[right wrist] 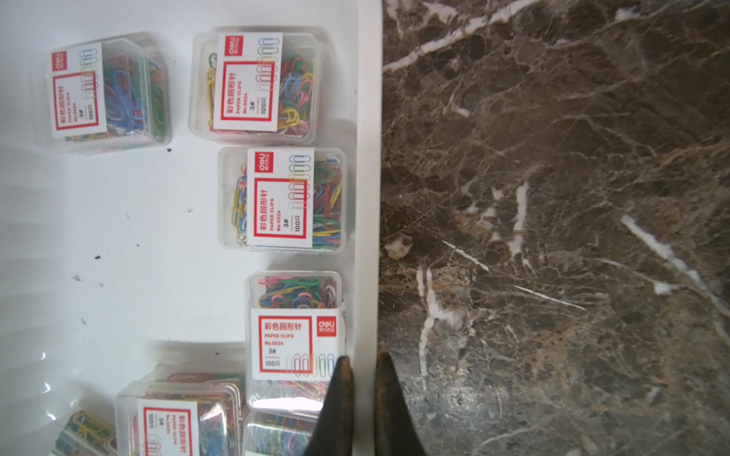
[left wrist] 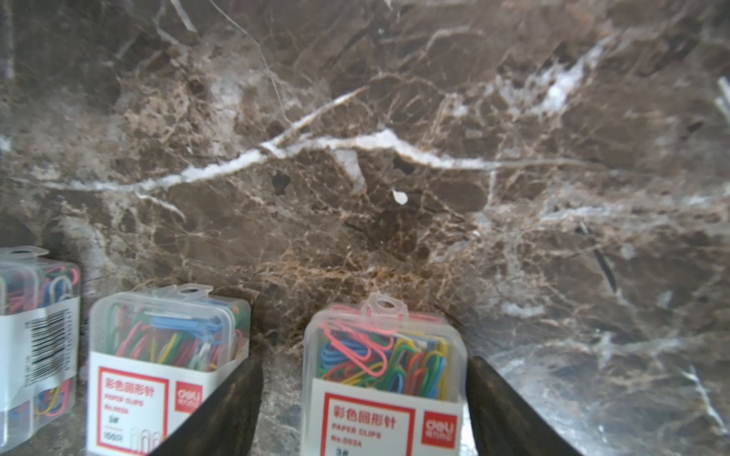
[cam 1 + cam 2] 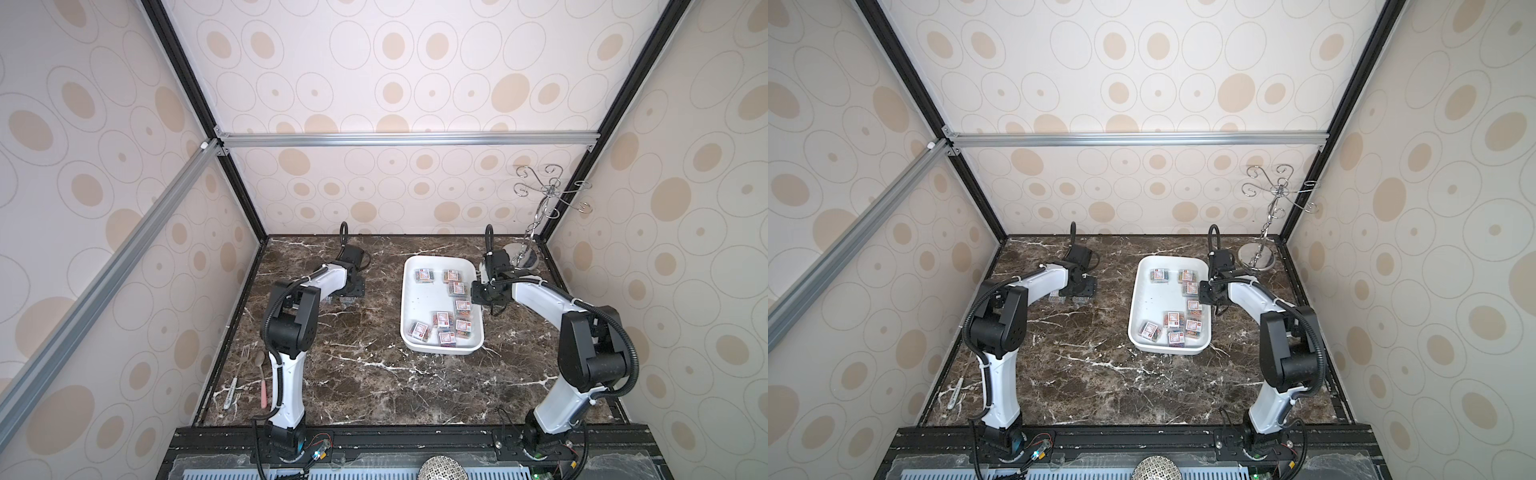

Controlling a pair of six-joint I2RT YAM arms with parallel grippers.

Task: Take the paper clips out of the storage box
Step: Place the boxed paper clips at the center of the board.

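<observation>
The left gripper (image 2: 363,361) stands with its jaws wide on either side of an upright box of paper clips (image 2: 385,395), a clear gap showing on one side, so the box rests on the dark marble table (image 2: 395,177) by its own weight rather than in a grip. Just beside it stand two more boxes (image 2: 158,355); in a top view this group sits left of the frame's centre, under the left arm and well apart from the tray (image 3: 419,299). The right gripper (image 1: 365,363) is closed down narrow, its two fingers either side of the tray's rim, apparently pinching it to steady it. Eight boxes of clips (image 3: 441,319) lie inside the tray, right of centre in the frame, mostly along its right and lower sides. The step in hand looks like the release of a delivered box. Next, the left arm would need to lift clear without tipping the standing boxes, then reach across into the tray for another.
</observation>
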